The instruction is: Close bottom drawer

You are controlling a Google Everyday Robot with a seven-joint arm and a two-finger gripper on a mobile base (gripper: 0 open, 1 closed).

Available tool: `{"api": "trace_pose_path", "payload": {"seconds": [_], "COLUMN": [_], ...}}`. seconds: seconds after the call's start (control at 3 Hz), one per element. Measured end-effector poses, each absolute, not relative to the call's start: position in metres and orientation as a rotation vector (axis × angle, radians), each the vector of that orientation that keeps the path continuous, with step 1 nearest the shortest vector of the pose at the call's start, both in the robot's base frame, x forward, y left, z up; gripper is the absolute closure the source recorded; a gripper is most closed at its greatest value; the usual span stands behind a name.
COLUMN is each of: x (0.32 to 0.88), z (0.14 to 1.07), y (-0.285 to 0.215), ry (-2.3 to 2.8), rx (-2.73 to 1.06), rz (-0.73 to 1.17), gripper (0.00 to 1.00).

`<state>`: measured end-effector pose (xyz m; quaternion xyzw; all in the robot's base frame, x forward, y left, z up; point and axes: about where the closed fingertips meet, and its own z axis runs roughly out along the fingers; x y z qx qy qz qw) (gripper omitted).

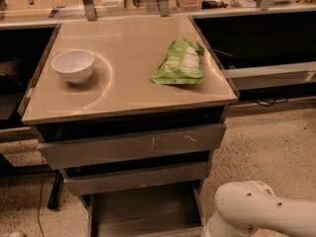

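The beige-topped cabinet (pixel 128 78) fills the middle of your view, and under its top sit three grey drawers, only the bottom one pulled well out. The widest drawer front (pixel 133 144), marked with white scratches, is highest, and the mid-width drawer front (pixel 138 177) is below it. The bottom drawer (pixel 143 209) is lowest and nearest, wide open, with its shallow tray showing and its flat front right at the near edge of the view. By my reading you are in the approach, and the push has not begun. The white arm (pixel 261 214) bulks in the near right corner, just beside the drawer's right side. The gripper itself lies outside the view, somewhere near and below, so I cannot tell you whether the pincer is apart or together. The next move calls for getting the gripper in front of that handle-less face and pressing straight toward the far side, square to the front so the tray does not skew on its runners. The speckled floor (pixel 266 147) to the right gives you open room. To the left a dark stand leg (pixel 54 196) crowds the cabinet, so keep to the right. The green bag (pixel 180 63) and the white bowl (pixel 73 65) rest well apart on the top and are out of your path.
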<state>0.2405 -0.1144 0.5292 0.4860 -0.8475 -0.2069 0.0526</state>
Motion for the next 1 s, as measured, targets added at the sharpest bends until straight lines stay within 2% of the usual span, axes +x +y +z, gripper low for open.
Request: {"api": "trace_pose_path", "payload": {"seconds": [1.0], "x": [0.277], "z": [0.364], "y": [-0.103], "ry": [-2.637], "rx": [1.299], "rz": [-0.778], "gripper": [1.00]}}
